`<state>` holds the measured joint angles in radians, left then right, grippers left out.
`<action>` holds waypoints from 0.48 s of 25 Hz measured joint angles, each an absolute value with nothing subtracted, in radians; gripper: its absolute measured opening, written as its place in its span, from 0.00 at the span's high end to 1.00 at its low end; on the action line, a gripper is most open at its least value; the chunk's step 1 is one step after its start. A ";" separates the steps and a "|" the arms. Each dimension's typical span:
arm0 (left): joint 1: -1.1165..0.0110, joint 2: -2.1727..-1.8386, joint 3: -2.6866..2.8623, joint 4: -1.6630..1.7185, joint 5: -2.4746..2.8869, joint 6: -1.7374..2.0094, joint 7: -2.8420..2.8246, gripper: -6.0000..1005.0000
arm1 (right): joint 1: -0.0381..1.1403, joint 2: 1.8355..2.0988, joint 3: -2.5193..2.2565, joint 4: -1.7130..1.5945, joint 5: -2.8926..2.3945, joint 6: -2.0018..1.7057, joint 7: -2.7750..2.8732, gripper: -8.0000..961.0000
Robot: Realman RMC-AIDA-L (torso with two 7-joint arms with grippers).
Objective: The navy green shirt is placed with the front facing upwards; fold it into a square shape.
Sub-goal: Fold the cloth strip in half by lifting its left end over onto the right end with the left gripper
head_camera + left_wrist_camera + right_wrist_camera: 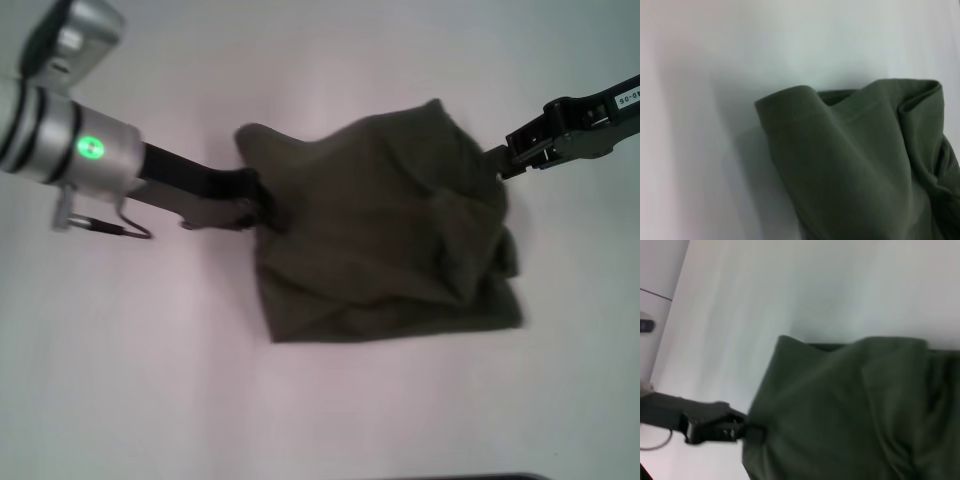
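Nearest the head camera: left arm, silver wrist housing with a lit green dot, reaching in from the left over a white table (150, 380). Left gripper (262, 208) dark, at the left edge of the navy green shirt (385, 240), fingertips buried in the cloth, apparently pinched on that edge. Same contact seen from the right wrist view: left gripper (747, 430) closed against the shirt's (840, 415) side edge, fabric drawn toward it.

Right gripper (500, 160) coming in from the upper right, black, tips meeting the shirt's right side high up; fingers themselves hidden by cloth and blur, so cannot tell whether clamped or merely touching.

Shirt bunched into a loose, uneven heap near the table's middle, between the two grippers. Upper part lifted and draped, with a rounded hump at the upper left and a peak toward the upper right. Lower edge lying on the table, roughly straight, with a corner at the lower right. Deep creases running down the right half. No lettering or neck label visible; only plain dark olive fabric showing.

Left wrist view: shirt (855, 175) close up, a folded rounded lobe with a stitched hem band across it, further folds stacked behind, white table (715, 100) beyond. Own fingers not visible there.

Right wrist view: table (790, 290) white, darker floor strip at one corner.
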<state>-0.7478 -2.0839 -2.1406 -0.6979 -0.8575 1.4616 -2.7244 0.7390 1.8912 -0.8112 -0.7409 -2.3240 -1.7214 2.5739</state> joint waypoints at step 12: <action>-0.713 -1.971 -2.207 -0.696 -0.851 1.465 -2.708 0.90 | 0.737 1.891 -0.802 -0.741 -2.325 -1.722 2.574 0.60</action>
<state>-0.7130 -1.9707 -2.2071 -0.6957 -0.8512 1.4650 -2.7080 0.7373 1.8912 -0.8022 -0.7409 -2.3252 -1.7222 2.5739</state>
